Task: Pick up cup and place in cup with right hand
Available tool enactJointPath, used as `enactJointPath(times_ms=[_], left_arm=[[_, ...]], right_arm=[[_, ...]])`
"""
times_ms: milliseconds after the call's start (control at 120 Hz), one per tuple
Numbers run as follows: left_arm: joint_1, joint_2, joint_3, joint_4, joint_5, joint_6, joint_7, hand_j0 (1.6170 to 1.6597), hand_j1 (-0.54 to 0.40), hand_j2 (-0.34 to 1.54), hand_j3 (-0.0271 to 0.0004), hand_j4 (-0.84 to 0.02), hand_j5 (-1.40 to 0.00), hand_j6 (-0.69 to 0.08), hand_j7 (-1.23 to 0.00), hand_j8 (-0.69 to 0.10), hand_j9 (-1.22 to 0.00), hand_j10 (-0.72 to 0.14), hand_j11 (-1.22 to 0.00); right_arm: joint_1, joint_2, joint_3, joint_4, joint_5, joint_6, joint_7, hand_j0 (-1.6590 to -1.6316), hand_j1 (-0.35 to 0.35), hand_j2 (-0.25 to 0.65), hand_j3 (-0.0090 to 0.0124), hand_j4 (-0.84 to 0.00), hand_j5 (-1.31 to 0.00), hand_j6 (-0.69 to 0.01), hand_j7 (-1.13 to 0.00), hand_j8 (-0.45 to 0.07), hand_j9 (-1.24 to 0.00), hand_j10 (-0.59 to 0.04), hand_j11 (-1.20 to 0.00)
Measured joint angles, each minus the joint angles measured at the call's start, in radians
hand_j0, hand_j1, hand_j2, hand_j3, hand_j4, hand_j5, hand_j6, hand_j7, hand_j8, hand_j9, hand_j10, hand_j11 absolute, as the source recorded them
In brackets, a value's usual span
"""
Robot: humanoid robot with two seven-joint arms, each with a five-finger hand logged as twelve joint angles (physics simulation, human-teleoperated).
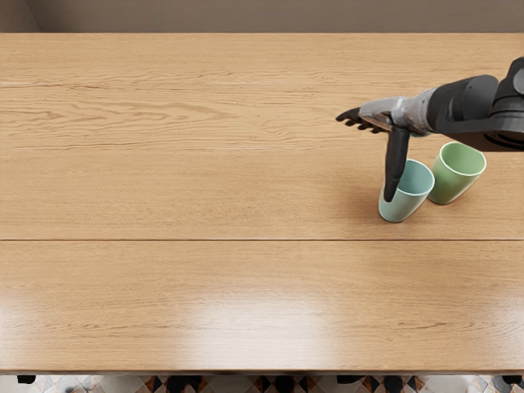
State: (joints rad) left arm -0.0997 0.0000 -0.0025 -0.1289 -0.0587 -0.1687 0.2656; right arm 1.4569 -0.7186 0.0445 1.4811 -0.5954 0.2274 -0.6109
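My right hand [370, 155] reaches in from the right edge, open, its thumb pointing down the picture and its other fingers stretched to the left. The thumb overlaps the left side of a light blue cup [408, 201] in this view; whether it touches the cup I cannot tell. Close by on the right stands a green cup [450, 182], upright, with its mouth showing. Both cups are separate, one beside the other, and nothing is seen inside either. The hand holds nothing.
The wooden table [205, 196] fills most of the view. Its front edge runs along the bottom above a patterned floor, and its back edge meets a grey-brown strip. My right forearm hangs over the table just above the green cup in the picture.
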Motion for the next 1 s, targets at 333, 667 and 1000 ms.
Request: enactJointPath(times_ms=[333,667,1000], left_arm=[[0.002,0.000,-0.001,0.000,0.000,0.000,0.000,1.6581,0.349,0.00,0.0000,0.000,0.00,0.000,0.00,0.000,0.00,0.000,0.00],[0.008,0.000,-0.002,0.000,0.000,0.000,0.000,1.6581,0.349,0.00,0.0000,0.000,0.00,0.000,0.00,0.000,0.00,0.000,0.00],[0.009,0.000,-0.002,0.000,0.000,0.001,0.000,1.6581,0.349,0.00,0.0000,0.000,0.00,0.000,0.00,0.000,0.00,0.000,0.00]], right_arm=[[-0.078,-0.063,-0.023,0.104,-0.133,-0.160,0.000,-1.6581,-0.328,-0.003,0.0000,-0.021,-0.02,-0.023,-0.02,-0.022,-0.02,-0.020,-0.02],[-0.161,-0.100,-0.028,0.158,-0.238,-0.249,0.000,-1.6581,-0.266,-0.013,0.0000,-0.075,-0.09,-0.077,-0.09,-0.075,-0.09,-0.074,-0.09],[-0.222,-0.097,-0.027,0.139,-0.328,-0.304,0.000,-1.6581,-0.204,-0.022,0.0000,-0.127,-0.16,-0.130,-0.16,-0.128,-0.16,-0.127,-0.16]])
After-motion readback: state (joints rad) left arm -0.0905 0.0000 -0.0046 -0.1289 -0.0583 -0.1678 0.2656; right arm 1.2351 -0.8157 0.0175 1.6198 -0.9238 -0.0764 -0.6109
